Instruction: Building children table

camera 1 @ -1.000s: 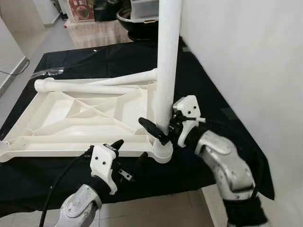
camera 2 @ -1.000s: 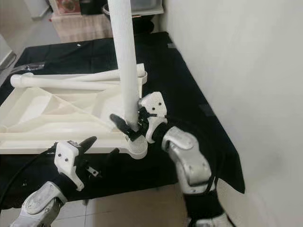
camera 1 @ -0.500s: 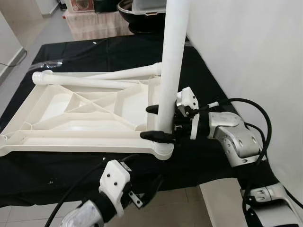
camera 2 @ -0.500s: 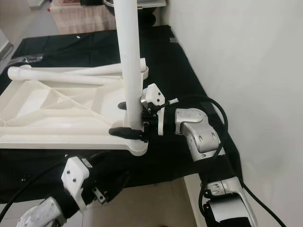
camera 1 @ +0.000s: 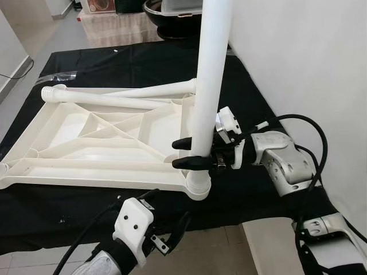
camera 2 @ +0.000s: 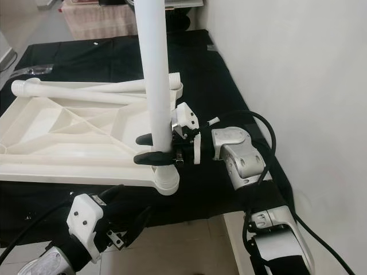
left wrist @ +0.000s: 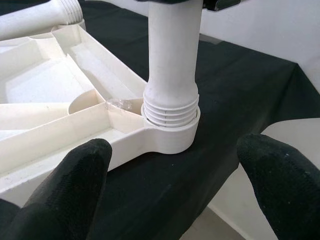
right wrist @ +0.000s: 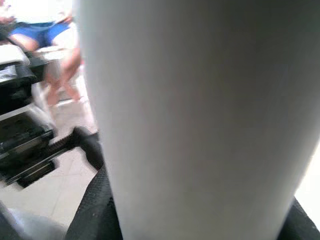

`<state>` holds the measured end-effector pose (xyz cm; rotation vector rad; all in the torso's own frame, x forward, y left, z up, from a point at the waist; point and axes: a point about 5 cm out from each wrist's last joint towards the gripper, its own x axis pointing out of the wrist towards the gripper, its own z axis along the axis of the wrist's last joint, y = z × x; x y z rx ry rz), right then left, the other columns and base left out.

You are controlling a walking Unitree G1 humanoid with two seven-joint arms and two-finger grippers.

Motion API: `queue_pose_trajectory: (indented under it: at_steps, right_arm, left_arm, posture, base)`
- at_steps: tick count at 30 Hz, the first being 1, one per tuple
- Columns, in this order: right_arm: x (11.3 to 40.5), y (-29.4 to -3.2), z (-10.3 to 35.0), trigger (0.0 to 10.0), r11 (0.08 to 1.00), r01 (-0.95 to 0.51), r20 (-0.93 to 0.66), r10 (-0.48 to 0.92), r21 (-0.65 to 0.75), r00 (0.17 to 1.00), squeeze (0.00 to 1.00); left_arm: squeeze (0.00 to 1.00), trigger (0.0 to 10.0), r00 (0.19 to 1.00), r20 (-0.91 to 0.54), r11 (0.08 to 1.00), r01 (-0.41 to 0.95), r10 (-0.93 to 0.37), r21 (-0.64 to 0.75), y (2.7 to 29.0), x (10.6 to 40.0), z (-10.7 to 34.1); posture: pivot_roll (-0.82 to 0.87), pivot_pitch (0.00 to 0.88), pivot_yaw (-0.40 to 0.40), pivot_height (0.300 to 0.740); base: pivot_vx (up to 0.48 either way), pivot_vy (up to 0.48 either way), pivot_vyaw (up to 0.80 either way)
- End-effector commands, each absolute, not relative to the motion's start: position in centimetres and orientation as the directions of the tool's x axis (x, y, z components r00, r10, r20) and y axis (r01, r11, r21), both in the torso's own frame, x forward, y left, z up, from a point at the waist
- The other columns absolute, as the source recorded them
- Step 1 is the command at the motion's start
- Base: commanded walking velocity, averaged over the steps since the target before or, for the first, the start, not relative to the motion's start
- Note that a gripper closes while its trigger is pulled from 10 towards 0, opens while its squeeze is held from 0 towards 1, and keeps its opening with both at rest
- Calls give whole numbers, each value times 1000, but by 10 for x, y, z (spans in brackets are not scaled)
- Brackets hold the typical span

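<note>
A white plastic table top (camera 1: 97,143) lies upside down on a black-covered table (camera 1: 241,91). One white leg (camera 1: 209,74) stands upright in the near right corner socket (left wrist: 172,137), with some of its thread rings showing above the rim. My right gripper (camera 1: 180,153) is shut on this leg just above the socket, one finger on each side. My left gripper (left wrist: 182,190) hangs open in front of the table top, facing the socket and touching nothing. Two more white legs (camera 1: 114,97) lie across the far side of the table top.
A white wall (camera 1: 309,57) runs close along the right side of the table. A dark pot (camera 1: 166,8) and boxes stand beyond the far end. Tiled floor (camera 1: 34,40) lies to the left. A person's legs (right wrist: 50,45) show in the right wrist view.
My right gripper has swung from a slanted hold to a level one around the leg, its fingers closer together. My left gripper has moved back a little from the table top. The camera has shifted.
</note>
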<state>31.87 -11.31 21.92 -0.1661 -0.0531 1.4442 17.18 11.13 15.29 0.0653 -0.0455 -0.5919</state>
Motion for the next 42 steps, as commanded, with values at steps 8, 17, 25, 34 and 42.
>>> queue_pose_trajectory:
  at_steps: [8, 17, 25, 34, 42]
  right_arm:
    - [305, -138, 151, 0, 881, -463, -276, 422, -102, 863, 0]
    - [312, -114, 163, 0, 956, -285, -169, 270, -69, 948, 0]
    - [329, -111, 181, 10000, 957, -275, -142, 260, -96, 955, 0]
    - [349, -106, 223, 10000, 755, -654, 37, 656, -56, 754, 1000]
    - [352, -107, 239, 10000, 449, -871, -31, 885, -199, 464, 0]
  left_arm:
    - [0, 10000, 847, 12, 847, 530, -531, 53, 121, 175, 146]
    - [0, 10000, 849, 22, 848, 527, -529, 47, 123, 185, 145]
    - [0, 10000, 854, 38, 854, 517, -519, 48, 121, 188, 146]
    - [0, 10000, 847, 52, 848, 528, -530, 37, 119, 187, 149]
    - [0, 10000, 843, 58, 845, 533, -534, 33, 116, 182, 151]
  posture:
    - [-12, 175, 23, 740]
    - [-17, 144, 33, 740]
    - [-4, 153, 22, 740]
    - [11, 177, 14, 740]
    - [36, 196, -7, 740]
  base:
    - [0, 0, 0]
    - [0, 0, 0]
    - [0, 0, 0]
    - [0, 0, 0]
    - [0, 0, 0]
